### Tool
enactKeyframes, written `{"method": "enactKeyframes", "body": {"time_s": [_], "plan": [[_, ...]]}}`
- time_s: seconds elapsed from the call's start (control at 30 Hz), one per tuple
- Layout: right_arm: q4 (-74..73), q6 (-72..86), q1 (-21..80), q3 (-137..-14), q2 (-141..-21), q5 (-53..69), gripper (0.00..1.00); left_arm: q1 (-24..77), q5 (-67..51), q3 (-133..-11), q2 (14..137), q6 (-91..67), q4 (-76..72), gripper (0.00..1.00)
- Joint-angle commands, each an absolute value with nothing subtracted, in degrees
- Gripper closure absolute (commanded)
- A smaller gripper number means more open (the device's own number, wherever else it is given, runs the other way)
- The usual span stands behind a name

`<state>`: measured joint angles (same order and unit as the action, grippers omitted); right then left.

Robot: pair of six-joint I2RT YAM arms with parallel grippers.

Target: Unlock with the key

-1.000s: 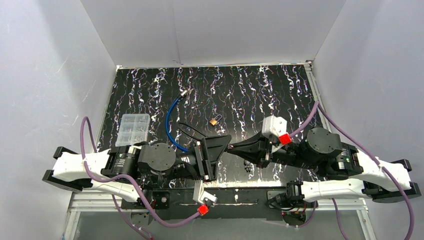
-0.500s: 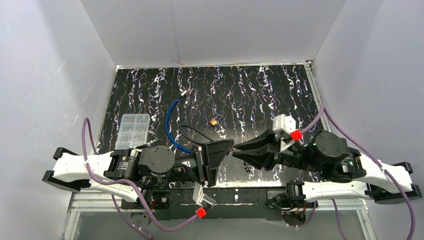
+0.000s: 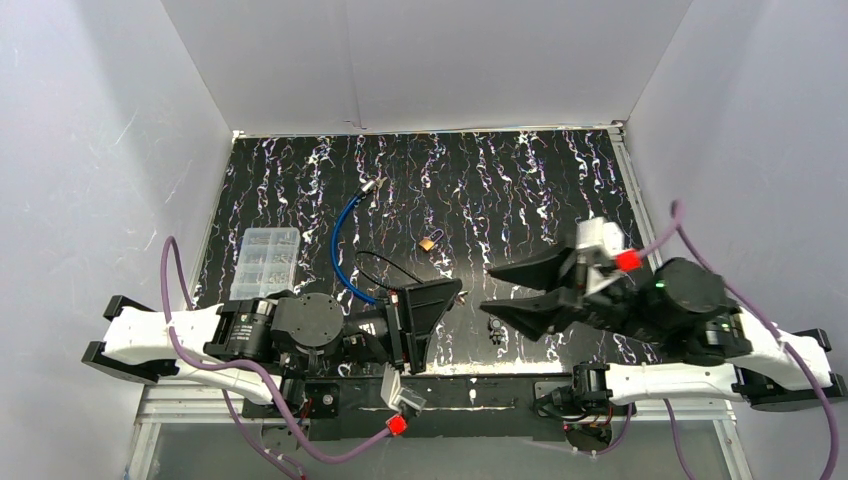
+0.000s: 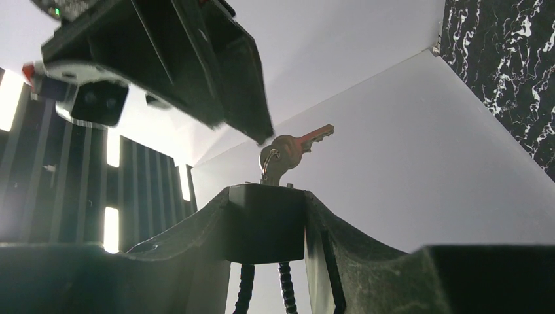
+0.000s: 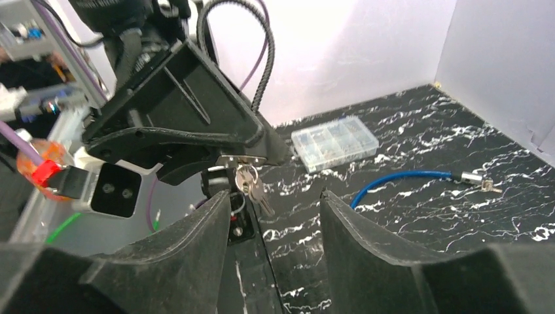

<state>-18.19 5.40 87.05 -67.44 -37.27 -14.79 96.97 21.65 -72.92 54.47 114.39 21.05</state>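
My left gripper (image 3: 447, 298) is shut on a black lock body (image 4: 265, 226), whose black cable (image 4: 243, 294) loops up over the gripper. A silver key (image 4: 291, 147) sticks out of the lock's end, and in the right wrist view more keys (image 5: 254, 188) dangle from the ring at the lock's silver face (image 5: 241, 160). My right gripper (image 3: 492, 291) stands open, a little to the right of the key and apart from it. In the right wrist view its fingers (image 5: 190, 248) frame bare table, with the keys just beyond the left fingertip.
A small brass padlock (image 3: 429, 243) lies mid-table. A blue cable (image 3: 343, 235) with a metal end curves left of it, beside a clear parts box (image 3: 265, 260). A small dark item (image 3: 494, 329) lies on the table under the right gripper. White walls enclose the table.
My right gripper has opened, let go of the key and drawn back to the right. The left gripper still holds the lock in about the same place.
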Motion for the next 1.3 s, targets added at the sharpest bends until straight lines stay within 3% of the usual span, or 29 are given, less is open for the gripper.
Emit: {"method": "enactKeyframes", "body": {"time_s": [0.0,0.13,0.27,0.43,0.57,0.8,1.03,1.13,1.27], "plan": [[-16.03,2.62,87.01,-69.53,-41.40,-12.48,0.41,98.92,22.28,-71.88,53.04,113.98,19.25,1.00],[-18.39,3.21,87.01,-69.09,-41.17,-15.69,0.41,98.98,25.12,-72.10,53.96,103.94,20.53,1.00],[-20.94,5.93,87.01,-66.27,-34.90,-23.94,0.39,98.17,26.14,-76.38,56.83,80.75,28.62,1.00],[-29.43,11.91,87.01,-63.08,-29.17,-36.60,0.31,93.45,17.89,-71.56,56.00,62.11,33.98,1.00],[-38.32,20.33,87.01,-61.88,-31.11,-46.48,0.29,84.95,9.00,-66.65,58.63,51.29,31.70,1.00],[-54.57,41.41,86.73,-61.32,-35.81,-56.92,0.28,70.70,-2.58,-59.15,73.19,42.09,21.57,1.00],[-59.08,55.26,82.52,-53.28,-30.78,-52.62,0.29,65.32,-9.69,-49.53,84.49,39.59,0.90,1.00],[-61.46,56.88,79.13,-51.53,-31.05,-49.84,0.28,64.97,-7.30,-45.38,86.87,37.25,-10.16,1.00],[-57.30,54.07,73.00,-48.52,-31.55,-44.07,0.27,64.70,-7.47,-42.46,89.31,34.75,-14.13,1.00]]}}
